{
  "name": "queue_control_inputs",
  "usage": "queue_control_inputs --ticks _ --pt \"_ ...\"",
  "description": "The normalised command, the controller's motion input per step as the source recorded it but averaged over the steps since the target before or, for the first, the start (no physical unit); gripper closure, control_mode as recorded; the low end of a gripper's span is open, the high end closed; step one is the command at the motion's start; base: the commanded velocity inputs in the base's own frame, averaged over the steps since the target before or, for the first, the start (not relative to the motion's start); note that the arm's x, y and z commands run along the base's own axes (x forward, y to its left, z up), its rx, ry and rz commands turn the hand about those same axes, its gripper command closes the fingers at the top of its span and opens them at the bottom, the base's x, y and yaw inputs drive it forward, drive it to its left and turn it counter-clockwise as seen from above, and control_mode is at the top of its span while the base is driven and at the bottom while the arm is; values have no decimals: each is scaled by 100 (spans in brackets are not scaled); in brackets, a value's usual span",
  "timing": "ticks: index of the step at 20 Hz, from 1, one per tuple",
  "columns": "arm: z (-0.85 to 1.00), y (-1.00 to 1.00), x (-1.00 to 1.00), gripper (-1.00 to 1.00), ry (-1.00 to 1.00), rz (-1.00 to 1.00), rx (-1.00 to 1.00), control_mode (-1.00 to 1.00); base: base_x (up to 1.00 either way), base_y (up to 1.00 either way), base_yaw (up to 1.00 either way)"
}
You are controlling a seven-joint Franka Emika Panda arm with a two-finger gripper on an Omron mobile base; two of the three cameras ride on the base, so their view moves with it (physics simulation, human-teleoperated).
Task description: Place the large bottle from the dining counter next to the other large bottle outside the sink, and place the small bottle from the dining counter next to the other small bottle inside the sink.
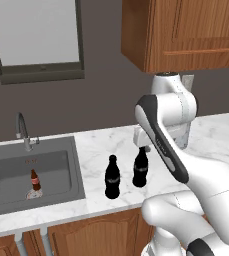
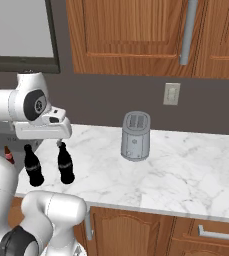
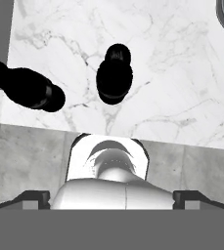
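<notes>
Two large black bottles stand upright side by side on the marble worktop right of the sink (image 1: 77, 172): the left one (image 1: 112, 177) (image 2: 33, 169) (image 3: 28, 90) and the right one (image 1: 140, 168) (image 2: 65, 165) (image 3: 114, 74). My gripper (image 1: 142, 144) (image 2: 45, 139) (image 3: 112, 197) hangs high in front of the bottles, on my base's side, pointing straight down. Its jaws are open, wide apart, holding nothing. A small brown bottle with a red label (image 1: 34, 182) (image 2: 8, 155) stands inside the dark grey basin. The dining counter is out of view.
A curved silver tap (image 1: 22, 131) rises behind the sink. A grey toaster (image 2: 135, 136) stands on the worktop to the right of the bottles. Wooden wall cabinets (image 1: 186, 30) hang overhead. A window (image 1: 38, 35) sits above the sink.
</notes>
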Motion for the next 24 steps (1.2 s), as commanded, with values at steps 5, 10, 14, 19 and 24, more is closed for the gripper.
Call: queue_control_inputs --ticks 5,10,14,19,24 --pt "0 0 0 -100 0 0 0 -100 0 0 0" --pt "0 0 0 -100 0 0 0 100 0 0 0" --pt "0 0 0 -100 0 0 0 100 -56 7 0" --pt "0 0 0 -100 0 0 0 100 -100 23 1" --pt "0 0 0 -100 0 0 0 100 -48 0 22"
